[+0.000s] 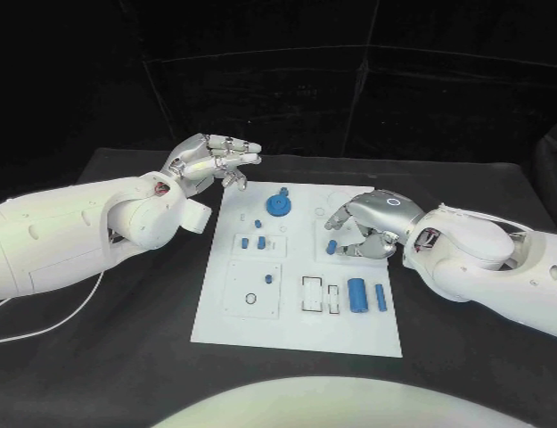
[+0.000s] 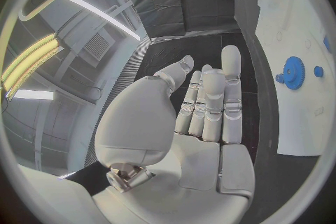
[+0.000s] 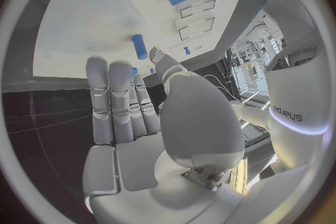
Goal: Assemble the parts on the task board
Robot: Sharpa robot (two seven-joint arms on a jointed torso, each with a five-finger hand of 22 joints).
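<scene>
Black surface (image 1: 124, 357) is recorded beneath the white task board (image 1: 298, 332), a rectangular plate whose long axis runs from 12 to 6 o'clock in the head view. A blue gear (image 1: 278, 204) is laid flat near the board's 12 o'clock end, with a small blue knob (image 1: 286, 190) just beyond it. Two small blue pegs (image 1: 245, 241) are noted in a recessed block on the 9 o'clock side of the board. A blue cylinder (image 1: 356, 295) is laid flat toward the 5 o'clock corner, its long axis aligned with the board's; a thinner blue bar (image 1: 381, 298) is laid parallel just beside it at 3 o'clock. Another short blue piece (image 1: 269, 279) is observed near the board's centre.

The left hand (image 1: 211, 164) is held above the surface beside the board's 11 o'clock corner, fingers loosely spread and nothing held. The right hand (image 1: 371, 224) is positioned over the board's 3 o'clock edge, fingers curled downward; a small blue part (image 1: 332, 247) is seen by its fingertips (image 1: 339, 219), but whether it is pinched cannot be told.
</scene>
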